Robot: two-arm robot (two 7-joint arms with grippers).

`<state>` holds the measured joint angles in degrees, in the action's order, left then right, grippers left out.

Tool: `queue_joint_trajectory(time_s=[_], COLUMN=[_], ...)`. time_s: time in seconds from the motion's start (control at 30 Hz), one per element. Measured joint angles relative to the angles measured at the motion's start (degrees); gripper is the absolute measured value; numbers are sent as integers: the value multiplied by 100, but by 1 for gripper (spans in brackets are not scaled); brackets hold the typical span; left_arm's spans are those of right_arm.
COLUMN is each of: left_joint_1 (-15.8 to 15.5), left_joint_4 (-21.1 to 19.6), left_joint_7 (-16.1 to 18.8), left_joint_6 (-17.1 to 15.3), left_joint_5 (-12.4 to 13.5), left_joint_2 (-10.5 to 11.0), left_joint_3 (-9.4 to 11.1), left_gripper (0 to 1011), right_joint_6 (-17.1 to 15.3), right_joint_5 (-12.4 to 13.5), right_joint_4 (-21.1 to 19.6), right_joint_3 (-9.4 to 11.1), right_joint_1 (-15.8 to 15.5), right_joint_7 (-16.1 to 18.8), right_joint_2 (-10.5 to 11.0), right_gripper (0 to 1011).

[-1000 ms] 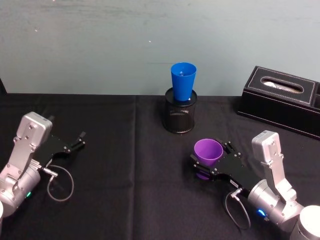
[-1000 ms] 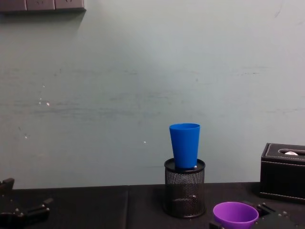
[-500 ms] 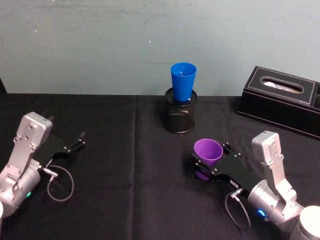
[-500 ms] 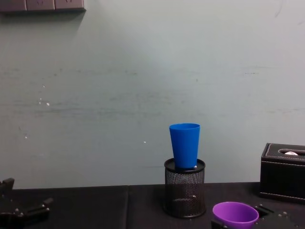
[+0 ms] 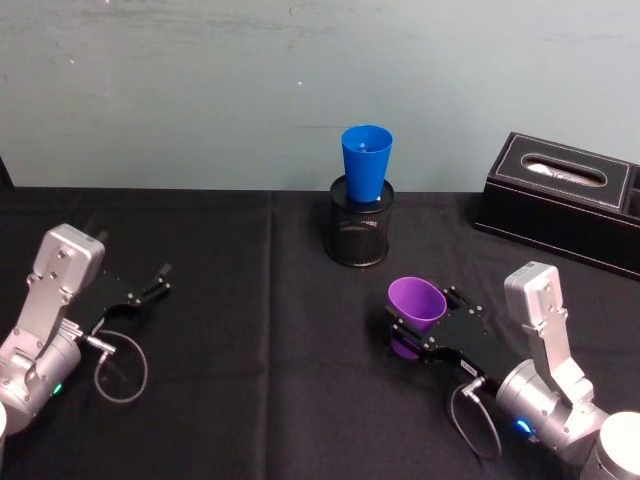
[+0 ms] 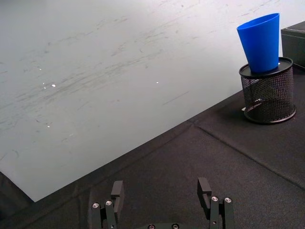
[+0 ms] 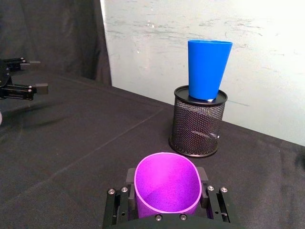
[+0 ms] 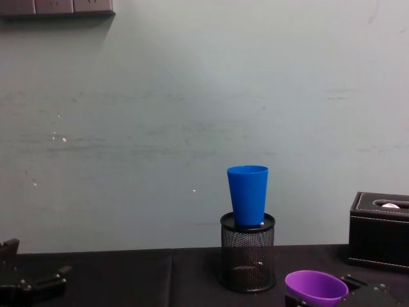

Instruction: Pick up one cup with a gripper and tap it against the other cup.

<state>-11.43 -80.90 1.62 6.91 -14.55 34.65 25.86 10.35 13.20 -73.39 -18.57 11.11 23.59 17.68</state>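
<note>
The purple cup (image 5: 416,300) sits between the fingers of my right gripper (image 5: 420,323), which is shut on it low over the black cloth at the front right. The cup leans slightly, mouth up. In the right wrist view the purple cup (image 7: 167,187) is squeezed in my right gripper (image 7: 166,175). The blue cup (image 5: 366,160) stands upright on a black mesh pen holder (image 5: 359,235) behind it, a hand's width farther back. From the chest view the blue cup (image 8: 248,195) rises above the purple cup (image 8: 316,286). My left gripper (image 5: 151,284) rests open at the far left.
A black tissue box (image 5: 565,200) stands at the back right, close to the wall. A grey cable loop (image 5: 120,365) lies beside my left arm. Bare black cloth (image 5: 260,330) stretches between the two arms.
The purple cup has tipped a little in my right gripper and shifted slightly. The blue cup, the holder and my left arm have stayed put.
</note>
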Motion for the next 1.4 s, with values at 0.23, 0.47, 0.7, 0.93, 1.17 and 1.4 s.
queue_joint_trajectory(time_s=[0.23,0.47,0.7,0.93,1.17,1.4], left_joint_1=[0,0,0,0,0,0], left_joint_4=[0,0,0,0,0,0], left_joint_7=[0,0,0,0,0,0], left_joint_6=[0,0,0,0,0,0], left_joint_5=[0,0,0,0,0,0], left_joint_2=[0,0,0,0,0,0], left_joint_3=[0,0,0,0,0,0], left_gripper=[1011,1012,1011,1011,1011,1011], right_joint_6=[-3,-5,0,-8,-50,-48], right_joint_5=[0,-1,-1,24,51,97], right_joint_4=[0,1,2,-42,-207,-408], right_joint_3=[0,0,3,28,78,166], right_joint_1=[0,0,5,49,70,80], right_joint_7=[-3,-5,-2,45,52,5], right_joint_2=[0,0,4,24,54,72], right_gripper=[734,734,735,734,735,735])
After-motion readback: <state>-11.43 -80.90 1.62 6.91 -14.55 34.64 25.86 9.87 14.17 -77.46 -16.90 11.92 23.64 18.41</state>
